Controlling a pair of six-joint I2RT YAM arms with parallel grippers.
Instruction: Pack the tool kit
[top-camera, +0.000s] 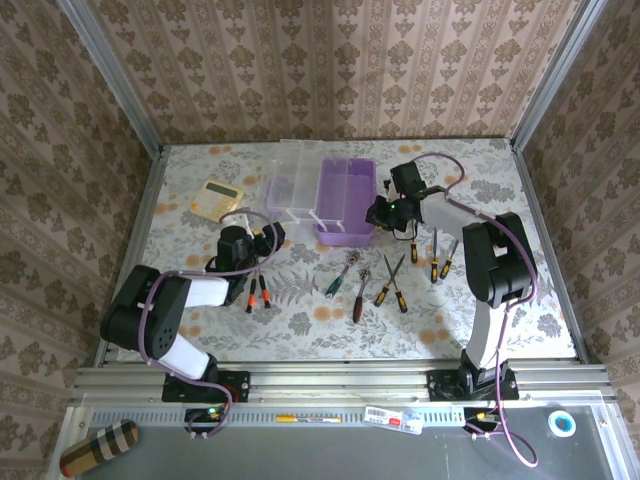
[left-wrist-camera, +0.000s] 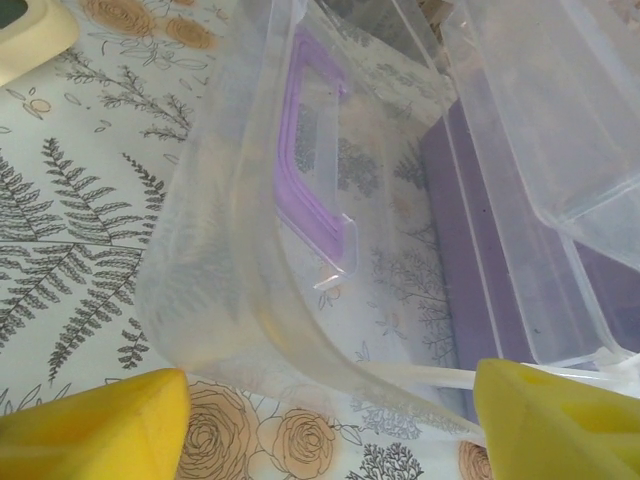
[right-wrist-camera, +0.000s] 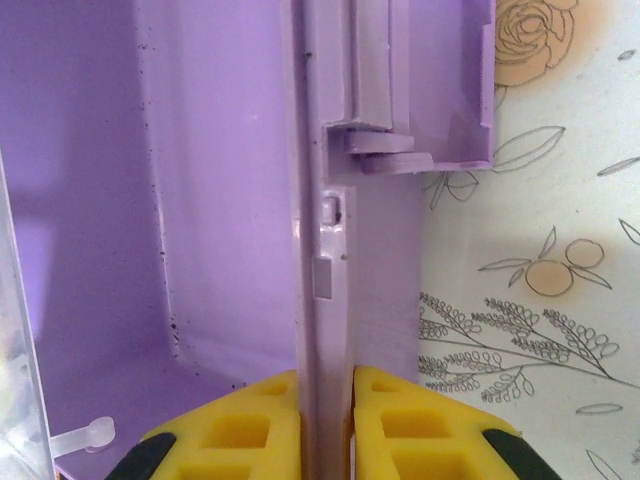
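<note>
On that floral tabletop (top-camera: 300, 320) my right gripper (right-wrist-camera: 325, 400) pinched a wall of the purple case (right-wrist-camera: 200, 200), and my left gripper (left-wrist-camera: 330, 420) was spread wide by the clear lid (left-wrist-camera: 220, 260).

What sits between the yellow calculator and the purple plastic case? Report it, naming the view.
The clear plastic lid, lying open, separates the yellow calculator from the purple plastic case; top external view.

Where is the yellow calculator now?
In the top view, the yellow calculator lies at the far left, just left of the clear lid.
</note>
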